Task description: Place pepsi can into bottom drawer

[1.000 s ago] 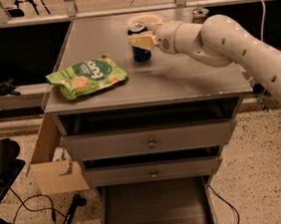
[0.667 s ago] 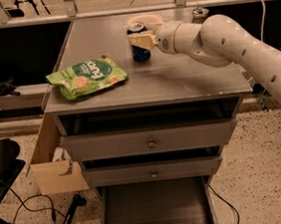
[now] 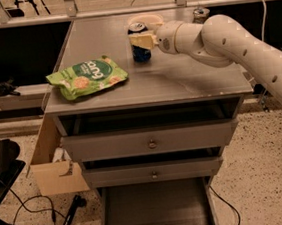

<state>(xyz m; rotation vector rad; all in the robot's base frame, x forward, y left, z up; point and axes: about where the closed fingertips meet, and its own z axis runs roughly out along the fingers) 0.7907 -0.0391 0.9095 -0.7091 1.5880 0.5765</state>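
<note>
- Nearest me, the bottom drawer is pulled out at floor level, its flat grey floor bare and open from above between low side walls.
- Above it I see two shallower drawers, each with a small round knob, their fronts set back from the open tray's front.
- Left of the cabinet a cardboard box stands against its side, with cables on the floor beside it; the right side has bare speckled floor.
- On the cabinet top a green snack bag lies near the left front edge.
- The pepsi can stands upright mid-top, well apart from the bag and back from the front edge.
- The gripper reaches in from the right and is clamped on the can's upper half, one pale finger across its front.
- Just behind the can is a pale bowl; a silver can stands by the far right edge.
</note>
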